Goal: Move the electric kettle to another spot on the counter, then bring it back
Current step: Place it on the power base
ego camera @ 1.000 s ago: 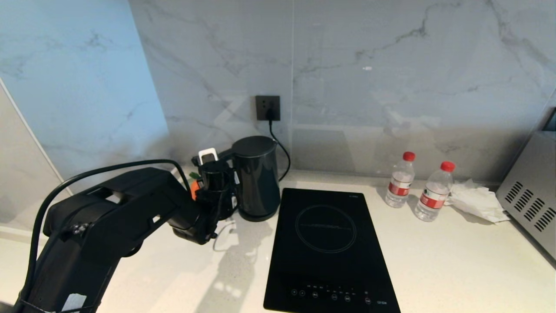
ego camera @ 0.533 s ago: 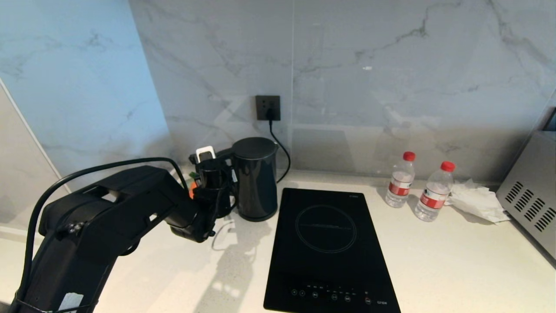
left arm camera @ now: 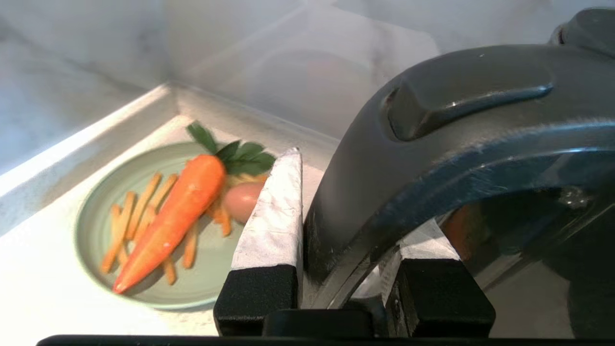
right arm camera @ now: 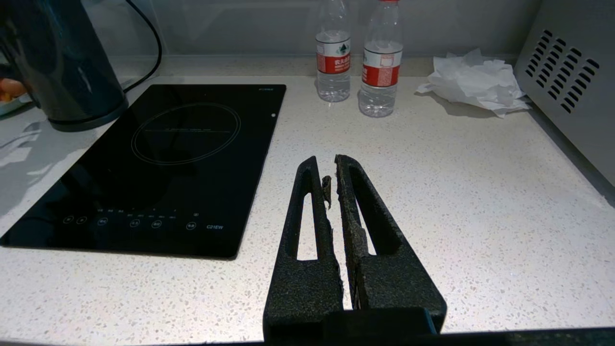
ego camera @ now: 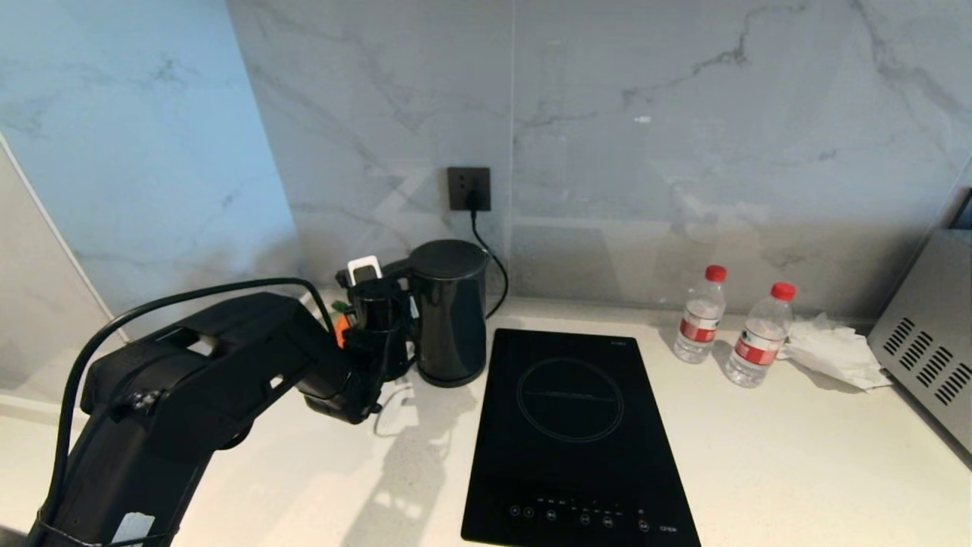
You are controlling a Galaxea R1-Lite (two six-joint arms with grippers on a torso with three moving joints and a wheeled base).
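1. Since a second ago the electric kettle (ego camera: 449, 311) has shifted only slightly: it stood at about the same height then and half a second ago, and now stands about as then, with the left arm and the left gripper (ego camera: 377, 304) shifted just as slightly.
2. The desk (ego camera: 797, 456), an off-white speckled stone top, carries everything; a black induction hob (ego camera: 573, 433) lies flat near its middle, reaching toward the front edge.
3. The kettle stands upright near the back edge, just left of the hob's far-left corner; whether its foot touches the desk cannot be told.
4. The left gripper's jaws pinch the kettle's loop handle (left arm camera: 461, 125), one padded finger on each side.
5. The right gripper (right arm camera: 331, 179) hangs over the desk right of the hob, jaws pressed together, holding nothing.
6. A green plate (left arm camera: 96, 211) with a carrot (left arm camera: 178, 211) lies in the back-left corner.
7. Two water bottles (ego camera: 700, 314) stand near the back edge, right of the hob.
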